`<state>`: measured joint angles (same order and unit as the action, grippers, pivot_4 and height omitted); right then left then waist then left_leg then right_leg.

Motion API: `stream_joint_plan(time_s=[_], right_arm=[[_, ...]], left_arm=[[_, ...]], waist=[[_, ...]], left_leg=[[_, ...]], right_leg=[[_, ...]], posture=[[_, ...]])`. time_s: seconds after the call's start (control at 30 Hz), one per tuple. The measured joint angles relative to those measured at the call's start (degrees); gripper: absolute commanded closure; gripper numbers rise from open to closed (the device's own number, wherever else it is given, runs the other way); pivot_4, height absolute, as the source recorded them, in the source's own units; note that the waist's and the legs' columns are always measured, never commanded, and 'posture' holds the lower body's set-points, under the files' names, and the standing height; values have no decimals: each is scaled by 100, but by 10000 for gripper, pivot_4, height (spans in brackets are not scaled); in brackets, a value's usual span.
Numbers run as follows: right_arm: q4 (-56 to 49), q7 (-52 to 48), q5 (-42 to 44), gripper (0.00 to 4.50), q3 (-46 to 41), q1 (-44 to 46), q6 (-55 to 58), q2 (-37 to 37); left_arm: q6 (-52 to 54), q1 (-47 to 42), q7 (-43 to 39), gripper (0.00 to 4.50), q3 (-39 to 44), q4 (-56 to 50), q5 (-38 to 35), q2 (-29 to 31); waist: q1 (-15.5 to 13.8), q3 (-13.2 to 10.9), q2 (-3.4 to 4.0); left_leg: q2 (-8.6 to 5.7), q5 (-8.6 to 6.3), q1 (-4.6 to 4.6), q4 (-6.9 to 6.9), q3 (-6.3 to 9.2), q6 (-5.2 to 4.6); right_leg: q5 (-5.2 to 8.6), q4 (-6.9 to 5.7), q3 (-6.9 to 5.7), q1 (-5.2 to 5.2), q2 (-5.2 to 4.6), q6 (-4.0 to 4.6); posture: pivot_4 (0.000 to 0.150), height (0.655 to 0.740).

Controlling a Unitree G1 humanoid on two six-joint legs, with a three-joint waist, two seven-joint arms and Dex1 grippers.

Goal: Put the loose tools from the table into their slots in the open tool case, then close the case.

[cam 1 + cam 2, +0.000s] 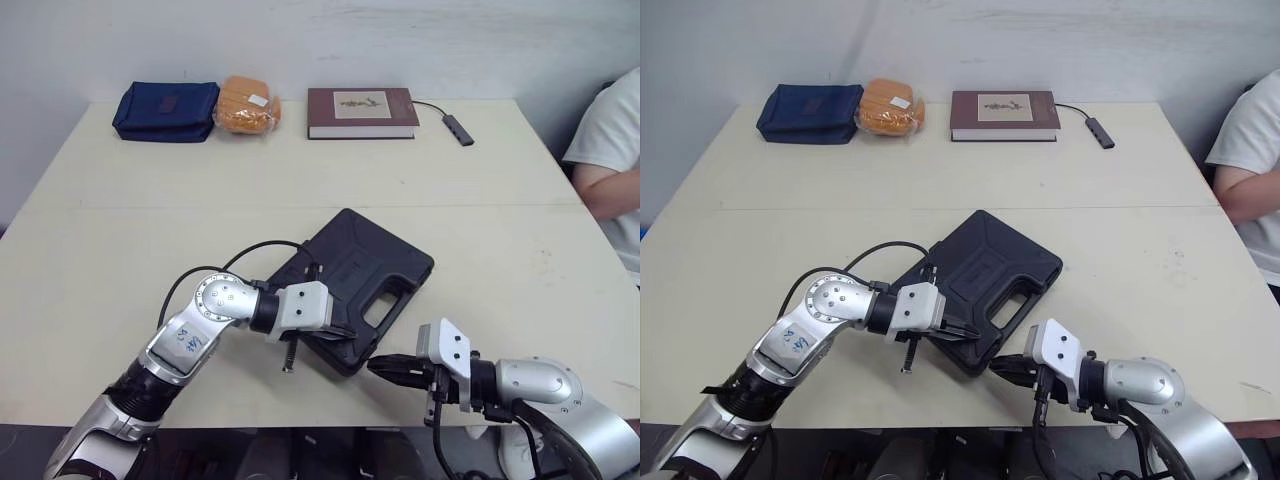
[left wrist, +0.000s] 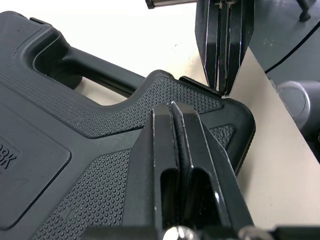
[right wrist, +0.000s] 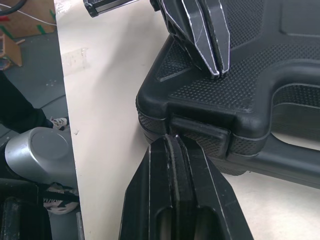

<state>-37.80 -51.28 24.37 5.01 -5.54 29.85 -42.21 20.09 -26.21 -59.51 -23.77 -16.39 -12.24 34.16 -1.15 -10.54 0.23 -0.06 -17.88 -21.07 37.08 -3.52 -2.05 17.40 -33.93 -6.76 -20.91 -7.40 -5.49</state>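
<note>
The black tool case [image 1: 365,265] lies closed on the table near its front edge, with the handle cutout [image 1: 386,311] facing me. My left gripper [image 1: 350,333] is shut, and its tip rests on the textured lid at the near corner [image 2: 172,105]. My right gripper [image 1: 375,366] is also shut. Its tip [image 3: 171,137] touches the latch [image 3: 200,131] on the case's front edge. In the right wrist view, the left gripper [image 3: 220,75] stands on the lid just above that latch. No loose tools are in view.
Along the far edge of the table lie a blue pouch [image 1: 166,110], an orange bag [image 1: 247,105], a brown book [image 1: 361,112] and a cabled grey adapter [image 1: 459,129]. A person's arm in a white sleeve [image 1: 610,150] is at the right edge.
</note>
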Motion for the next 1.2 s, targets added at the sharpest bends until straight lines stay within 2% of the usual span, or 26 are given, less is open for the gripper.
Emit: stream_joint_plan(time_s=[0.6,0.77,0.83,0.87,0.97,1.03,1.07,1.1,1.13,1.17,1.2], right_arm=[[143,-54,201,45000,0,227,292,46],[-82,-165,550,45000,-464,48,283,-81],[-175,-256,695,45000,-721,-104,283,-213],[-284,-437,912,45000,-1123,-343,281,-378],[-382,-748,993,45000,-1543,-758,175,-546],[-353,-1007,974,45000,-2131,-1100,-40,-725],[-317,-1063,932,39928,-2259,-1128,-135,-758],[-229,-1177,826,37988,-2552,-1168,-391,-782],[-67,-1285,722,33077,-2879,-1153,-717,-787],[9,-1298,724,31787,-2961,-1141,-752,-787],[401,-1373,744,27000,-3353,-1065,-845,-806]], left_arm=[[117,-4,5,44812,-3,-70,-1,101],[96,160,35,44812,149,-29,-149,-45],[81,305,27,44812,333,50,-381,-148],[-130,465,-68,44812,592,186,-675,-205],[-398,603,-150,44812,935,296,-805,-179],[-464,686,-104,39830,1469,388,-978,-87],[-463,685,-87,37557,1599,392,-1023,-25],[-461,681,-48,33936,1900,390,-1117,103],[-450,689,-2,28542,2295,358,-1256,231],[-441,712,1,27426,2368,351,-1281,263],[-364,896,22,22957,2666,331,-1358,474]], waist=[[31,29,-6],[2,33,4],[-21,30,4],[-44,18,-8],[-67,-11,0],[-71,-43,7],[-70,-51,1],[-51,-65,-10],[-39,-70,-12],[-39,-73,-12],[-29,-88,-18]], left_leg=[[19,1,-1,-6,1,10],[18,1,-12,-6,-1,7],[17,4,-22,-7,0,-1],[17,9,-42,-2,0,-6],[11,14,-59,1,-2,-13],[9,18,-69,6,-3,-11],[10,18,-70,7,-2,-10],[10,20,-70,6,-2,-6],[8,20,-70,4,-6,-3],[8,20,-70,5,-7,-3],[6,20,-70,5,-12,-3]], right_leg=[[0,0,-1,-8,13,19],[0,2,0,-17,11,19],[0,2,-1,-27,11,19],[1,2,-4,-44,11,21],[0,5,-5,-56,8,19],[-2,7,-6,-61,8,15],[-2,7,-8,-61,8,15],[-2,7,-9,-62,10,15],[-3,9,-9,-60,10,13],[-3,10,-9,-60,10,12],[-5,10,-7,-61,10,9]], posture=[[1500,7400],[1500,7400],[1500,7400],[1500,7400],[1500,7400],[1500,7400],[1500,7400],[1500,7400],[1500,7400],[1500,7400],[1500,7400]])
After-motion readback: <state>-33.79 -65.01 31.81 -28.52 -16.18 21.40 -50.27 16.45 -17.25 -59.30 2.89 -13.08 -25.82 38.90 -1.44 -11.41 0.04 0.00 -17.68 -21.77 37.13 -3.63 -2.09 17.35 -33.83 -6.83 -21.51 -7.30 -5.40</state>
